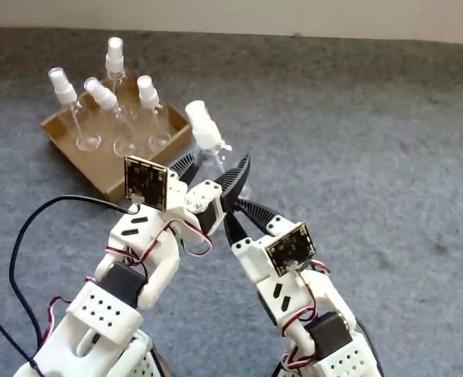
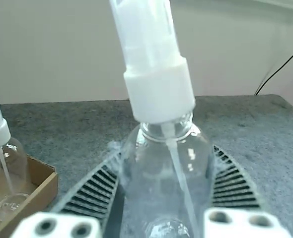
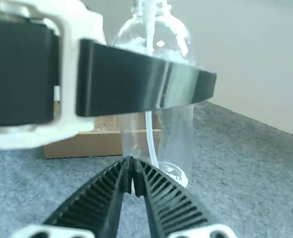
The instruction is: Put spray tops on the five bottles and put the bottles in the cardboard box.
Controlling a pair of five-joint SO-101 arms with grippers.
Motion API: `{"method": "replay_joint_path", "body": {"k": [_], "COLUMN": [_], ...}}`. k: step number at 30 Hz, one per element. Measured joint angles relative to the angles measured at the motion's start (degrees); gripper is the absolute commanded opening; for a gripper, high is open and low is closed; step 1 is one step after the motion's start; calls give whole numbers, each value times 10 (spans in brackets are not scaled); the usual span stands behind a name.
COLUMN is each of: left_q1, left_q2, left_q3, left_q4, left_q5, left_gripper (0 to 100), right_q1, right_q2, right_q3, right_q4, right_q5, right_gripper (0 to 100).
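Our left gripper (image 1: 213, 169) grasps the loosely capped bottle (image 2: 161, 163) just right of the box (image 1: 98, 177). Our right gripper (image 3: 132, 171), fingers clenched together, sits at its near side.

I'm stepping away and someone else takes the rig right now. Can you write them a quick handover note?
Left gripper: shut on the fifth bottle, which is tilted, just beside the cardboard box, with its spray top on crooked.
Right gripper: shut, empty, low by that bottle's base.
Done: four bottles with tops stand in the box, so four tops appear fitted.
Left: press the fifth top down, carry the held bottle into the box and release it.
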Motion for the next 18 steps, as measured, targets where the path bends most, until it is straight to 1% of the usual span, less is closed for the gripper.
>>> {"method": "replay_joint_path", "body": {"k": [18], "left_q1": [8], "left_q2": [-11], "left_q3": [25], "left_q4": [-2], "left_q5": [3], "left_gripper": [24], "right_q1": [0], "right_q2": [1], "right_q3": [0], "right_q4": [1], "right_q5": [1], "right_gripper": [4]}}
